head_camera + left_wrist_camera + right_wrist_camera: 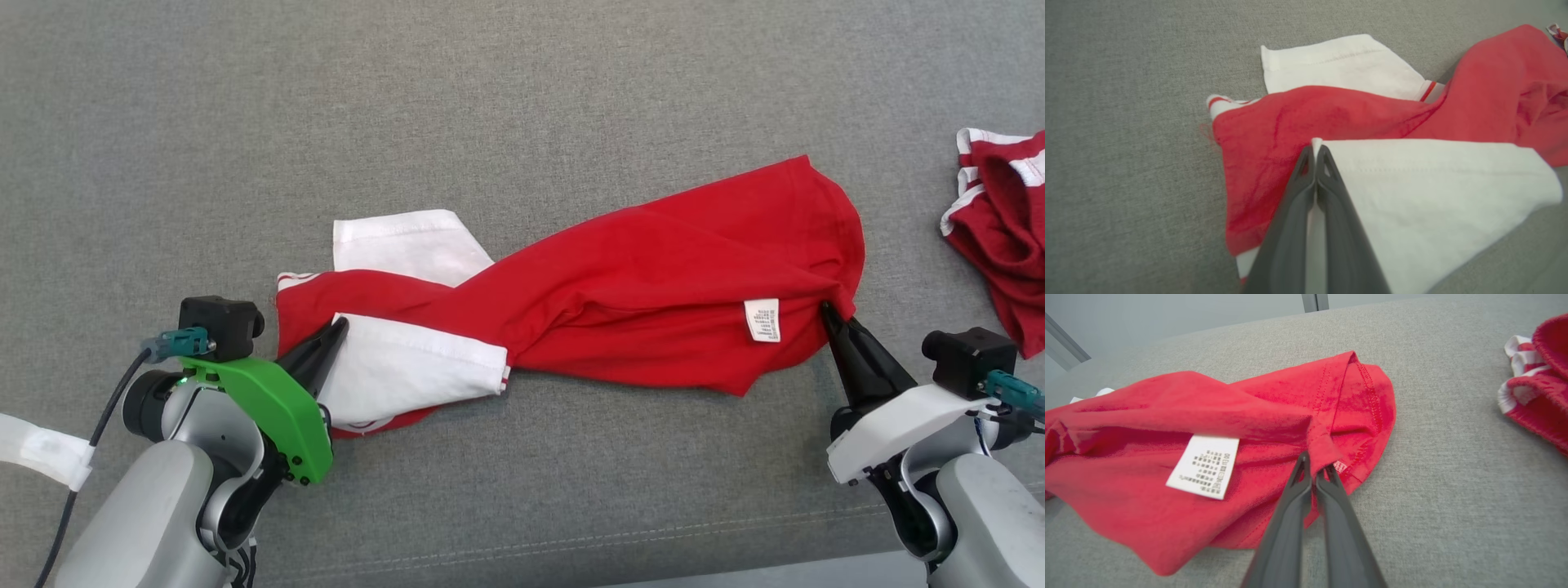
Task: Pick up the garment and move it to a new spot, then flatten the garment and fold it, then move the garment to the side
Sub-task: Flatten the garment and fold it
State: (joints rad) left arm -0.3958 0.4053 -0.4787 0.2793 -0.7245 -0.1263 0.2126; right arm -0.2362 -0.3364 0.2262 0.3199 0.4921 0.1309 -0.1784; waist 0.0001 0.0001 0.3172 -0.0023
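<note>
- Overhead, in the head view, a red jersey T-shirt with white sleeves point(637, 278) lies twisted across the middle of a grey woven upholstered surface point(490, 98), stretched out between the two arms.
- Bare grey cloth spreads wide above the T-shirt and in a narrower band below it. A stitched seam runs along the surface's near edge.
- At the view's right edge, well apart from the T-shirt, sits a crumpled red garment with white-striped trim point(1000, 237).
- The left gripper point(339, 327), under a green cover, is closed on the white sleeve point(408, 367) at the T-shirt's left end. The right gripper point(826, 310), under a white cover, is pinched onto the red cloth at the right end. A white care label point(762, 319) shows just beside that spot.
- Next, the left wrist view: the dark fingers of the left gripper point(1314, 149) meet at their tips, with the hemmed edge of the white sleeve point(1433, 192) clamped between them. Soft, wrinkled red cloth of the T-shirt point(1298, 118) lies beyond, a second white sleeve point(1339, 65) lies past it, and open grey surface point(1126, 122) lies to the left.
- Last, the right wrist view: the right gripper point(1314, 469) grips a small bunched fold of the T-shirt point(1208, 408) near its double-stitched hem. The care label point(1204, 466), printed with small dark text, lies to the left. Bare grey surface point(1453, 477) separates the T-shirt from the crumpled red garment point(1543, 404) at the right.
</note>
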